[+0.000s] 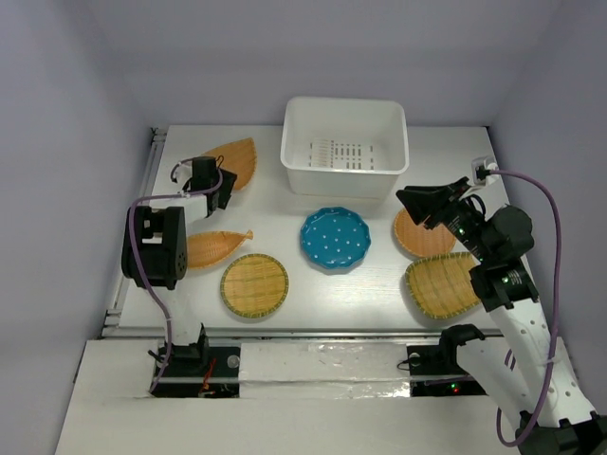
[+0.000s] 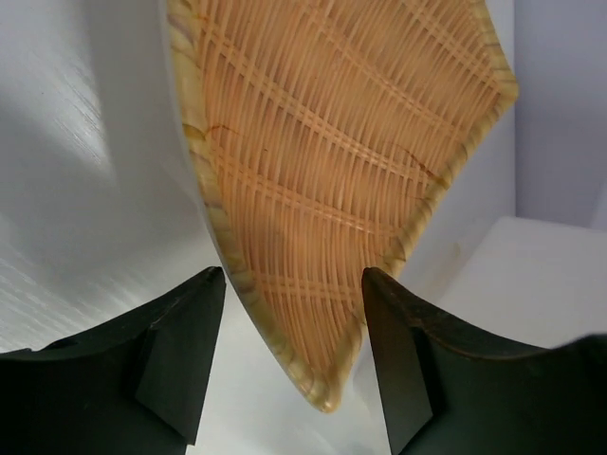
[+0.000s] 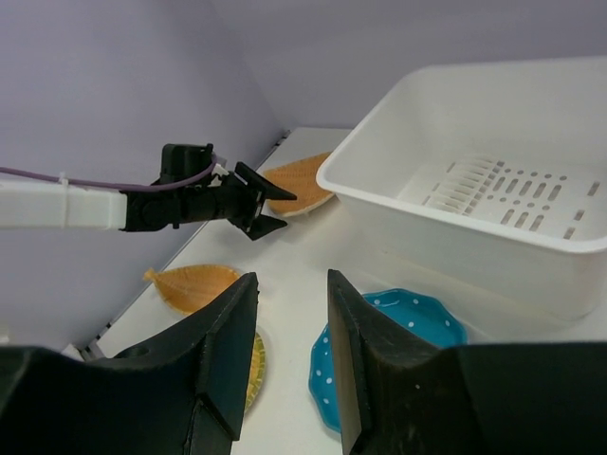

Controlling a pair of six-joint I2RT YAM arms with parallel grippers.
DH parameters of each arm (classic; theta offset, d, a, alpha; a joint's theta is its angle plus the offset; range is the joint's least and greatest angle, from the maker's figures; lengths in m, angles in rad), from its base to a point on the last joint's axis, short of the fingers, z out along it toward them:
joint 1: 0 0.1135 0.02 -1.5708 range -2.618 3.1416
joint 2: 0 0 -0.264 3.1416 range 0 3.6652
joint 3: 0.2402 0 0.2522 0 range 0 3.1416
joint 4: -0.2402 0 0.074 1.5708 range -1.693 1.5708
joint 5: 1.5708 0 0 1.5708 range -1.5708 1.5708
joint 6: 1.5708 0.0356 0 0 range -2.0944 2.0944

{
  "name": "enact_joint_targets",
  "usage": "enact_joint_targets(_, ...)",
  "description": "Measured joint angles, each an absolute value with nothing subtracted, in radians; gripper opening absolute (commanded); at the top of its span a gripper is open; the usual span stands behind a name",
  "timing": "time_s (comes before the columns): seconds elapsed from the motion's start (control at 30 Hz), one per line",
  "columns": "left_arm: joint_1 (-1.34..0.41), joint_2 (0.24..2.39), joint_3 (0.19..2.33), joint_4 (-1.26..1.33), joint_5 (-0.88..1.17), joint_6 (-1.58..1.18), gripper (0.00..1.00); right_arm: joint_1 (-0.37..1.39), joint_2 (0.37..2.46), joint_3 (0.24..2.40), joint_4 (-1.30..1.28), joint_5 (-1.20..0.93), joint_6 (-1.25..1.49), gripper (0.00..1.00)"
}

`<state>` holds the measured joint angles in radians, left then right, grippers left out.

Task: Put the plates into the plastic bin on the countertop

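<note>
1. The left pincer (image 2: pixel 292 284) is apart, its fingers on either side of the narrow end of the fan-shaped woven plate (image 2: pixel 351 142).
2. The left arm reaches far forward, low over the bench (image 1: pixel 285 218).
3. The right pincer (image 3: pixel 292 284) is apart and empty. It is raised and aimed leftward, beside the plastic bin (image 1: pixel 344 180).
4. All six plates, the teal dotted plate (image 1: pixel 335 239) among them, lie on the bench outside the bin.

White arms (image 1: pixel 524 327), black joints (image 1: pixel 156 245) and pincers (image 2: pixel 294 273) (image 3: pixel 291 277), purple cables (image 1: pixel 556 248).
</note>
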<state>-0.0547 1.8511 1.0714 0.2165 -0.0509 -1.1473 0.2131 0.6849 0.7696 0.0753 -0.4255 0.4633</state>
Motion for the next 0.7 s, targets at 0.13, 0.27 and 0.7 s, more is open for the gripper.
enact_joint_targets(0.13, -0.05, 1.884, 1.073, 0.228, -0.048, -1.166, 0.44, 0.213, 0.676, 0.769, 0.076, -0.427, 0.463, 0.41)
enact_joint_targets(0.27, -0.045, 1.906, 1.073, 0.242, -0.039, -1.182, 0.13, 0.217, 0.674, 0.769, 0.077, -0.429, 0.464, 0.41)
enact_joint_targets(0.7, 0.007, 1.786, 0.949, 0.347, -0.022, -1.129, 0.0, 0.218, 0.675, 0.754, 0.099, -0.484, 0.474, 0.3)
